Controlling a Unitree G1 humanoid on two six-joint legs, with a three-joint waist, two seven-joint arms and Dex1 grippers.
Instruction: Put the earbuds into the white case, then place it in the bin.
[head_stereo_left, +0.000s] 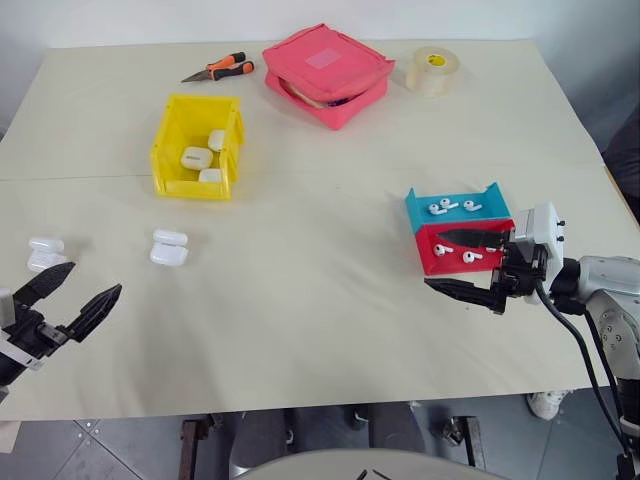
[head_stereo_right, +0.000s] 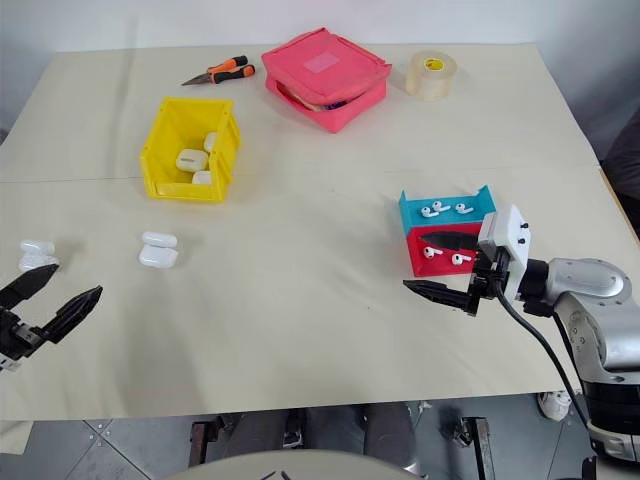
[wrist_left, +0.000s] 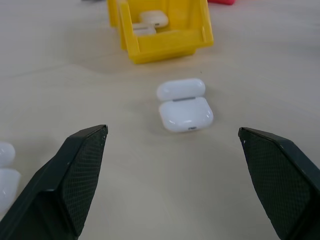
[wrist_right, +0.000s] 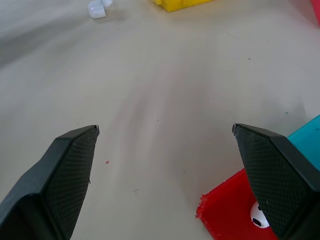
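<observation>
The tabletop (head_stereo_left: 330, 300) carried the yellow bin (head_stereo_left: 197, 146), already holding several cases. An open white case (head_stereo_left: 169, 248) lay below it, near the empty, spread left tool (head_stereo_left: 72, 296). The right tool (head_stereo_left: 470, 266), also released, hovered at the red tray (head_stereo_left: 460, 250) of earbuds (head_stereo_left: 470, 257). Best to pinch one earbud by its stem, descending slowly.

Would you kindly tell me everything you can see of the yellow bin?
The yellow bin is a small rectangular box of bright, glossy plastic with tall walls and a lower front lip. It stands upright on the cream table, toward the far left, touching neither gripper. Inside lie three closed white cases. Another white case, lid open, lies on the table in front of it, apart.
</observation>
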